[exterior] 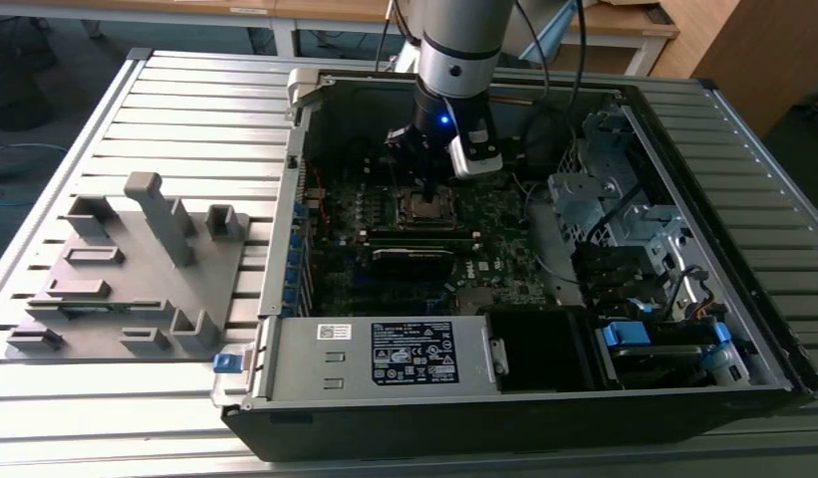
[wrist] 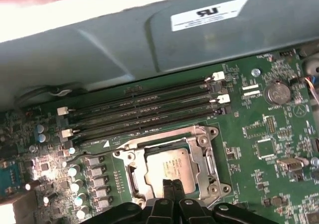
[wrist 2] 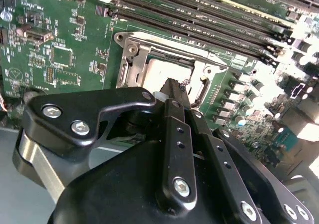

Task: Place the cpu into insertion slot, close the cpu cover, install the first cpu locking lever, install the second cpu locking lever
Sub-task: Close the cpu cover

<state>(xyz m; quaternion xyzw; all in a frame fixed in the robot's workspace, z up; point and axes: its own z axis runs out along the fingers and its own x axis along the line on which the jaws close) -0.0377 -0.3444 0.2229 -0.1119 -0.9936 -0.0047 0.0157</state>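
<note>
Over the insertion slot (wrist: 133, 176) on the motherboard (wrist: 259, 134), the gripper (wrist: 172, 185) hangs low, its tips pressed together with nothing seen between them.

The cpu (wrist: 167, 165) lies flat in the slot and the cpu cover (wrist: 202, 154) appears to be down around it. Placing looks done, and the work seems to be at the cover or the levers, though whether a lever is latched cannot be told. The next move calls for a light, straight touch so close above the chip.

An open black computer case (exterior: 515, 438) lies on a slatted grey metal table (exterior: 182, 90). Near it, on the exterior view's left, stands a grey plastic fixture with upright blocks (exterior: 117, 299). Inside the case is a grey power supply box (exterior: 316, 349). Long black memory slots (wrist: 144, 109) and a round silver coin battery (wrist: 277, 92) sit on the green motherboard (wrist: 259, 174).
</note>
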